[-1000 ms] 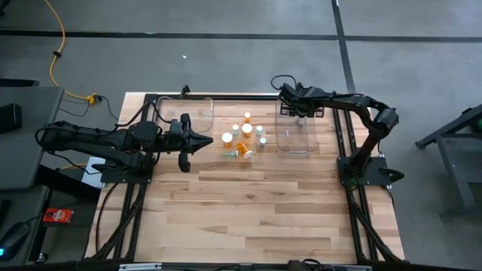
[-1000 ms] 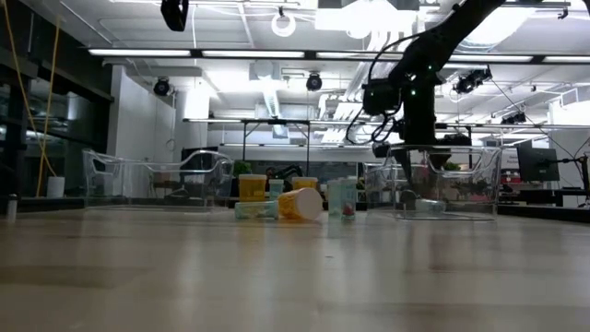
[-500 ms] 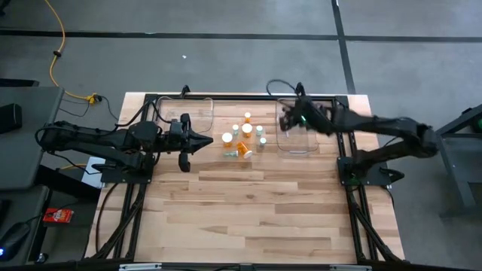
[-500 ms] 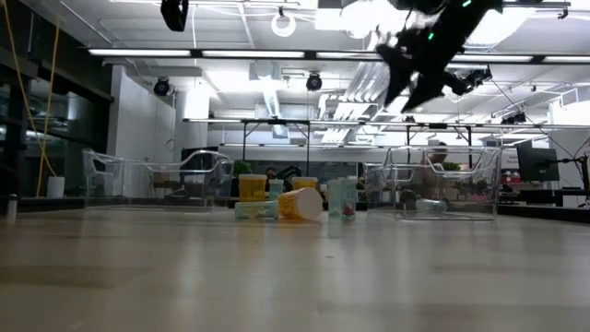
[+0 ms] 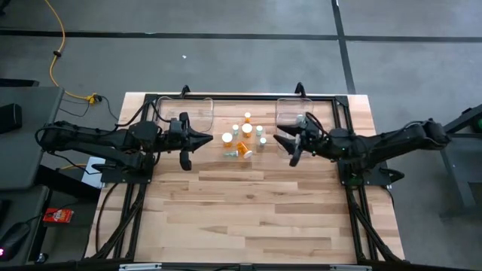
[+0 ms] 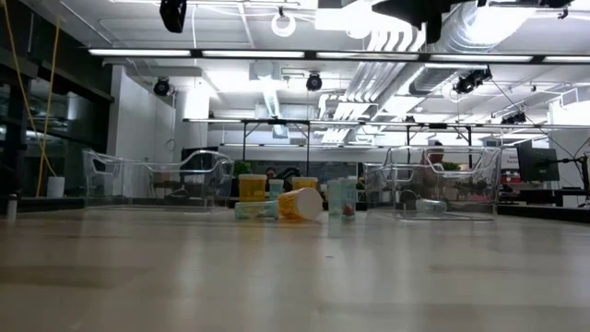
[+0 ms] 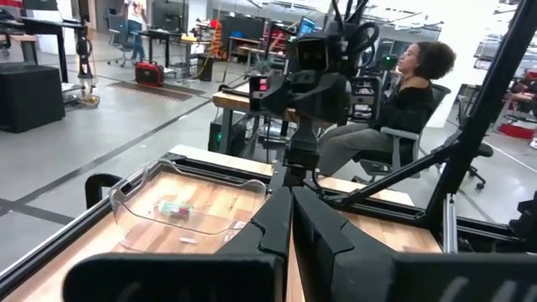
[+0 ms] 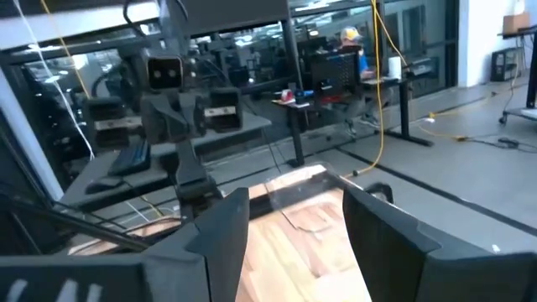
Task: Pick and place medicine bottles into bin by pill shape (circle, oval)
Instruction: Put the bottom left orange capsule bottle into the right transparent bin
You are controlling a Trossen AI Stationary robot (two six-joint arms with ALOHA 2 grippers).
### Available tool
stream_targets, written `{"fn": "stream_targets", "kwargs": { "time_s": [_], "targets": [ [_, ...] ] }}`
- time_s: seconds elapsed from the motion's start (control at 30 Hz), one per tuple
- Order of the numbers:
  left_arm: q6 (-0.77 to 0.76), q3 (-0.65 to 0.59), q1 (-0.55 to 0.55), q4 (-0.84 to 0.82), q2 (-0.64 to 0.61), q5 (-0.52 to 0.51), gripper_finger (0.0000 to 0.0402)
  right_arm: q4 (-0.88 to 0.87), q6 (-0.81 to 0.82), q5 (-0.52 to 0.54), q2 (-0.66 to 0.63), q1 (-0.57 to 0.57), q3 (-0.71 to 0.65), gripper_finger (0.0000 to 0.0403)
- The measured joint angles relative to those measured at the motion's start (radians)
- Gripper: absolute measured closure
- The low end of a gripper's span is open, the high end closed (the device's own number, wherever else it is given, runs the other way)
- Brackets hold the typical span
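Several small medicine bottles (image 5: 242,140) with white caps, some orange, cluster at the table's far middle; most stand upright and one orange bottle (image 6: 299,204) lies on its side. One more bottle (image 7: 173,207) lies in the clear right bin (image 5: 295,114). A clear left bin (image 5: 187,111) stands on the other side of the cluster. My left gripper (image 5: 207,140) hovers shut and level, left of the cluster. My right gripper (image 5: 281,143) hovers open and level to their right, at the right bin's near end, with nothing between its fingers (image 8: 220,228).
Black frame rails (image 5: 226,96) run along the table's far, left and right sides. Bare wood (image 5: 248,211) fills the near half of the table. A seated person (image 7: 411,92) is in the room beyond the table's right edge.
My right gripper has risen out of the right bin and drawn back toward the table's near edge. It has tipped from pointing down to pointing level, toward the bottles. The bottle in the right bin has stayed where it was.
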Motion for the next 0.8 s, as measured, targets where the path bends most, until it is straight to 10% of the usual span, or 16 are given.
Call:
{"fn": "stream_targets", "kwargs": {
  "time_s": [0.8],
  "targets": [
    [0.126, 0.0, 0.0, 0.001, 0.003, -0.032, 0.0353, -0.026, 0.011, -0.032, 0.001, 0.002, 0.023, 0.0215]
  ]
}}
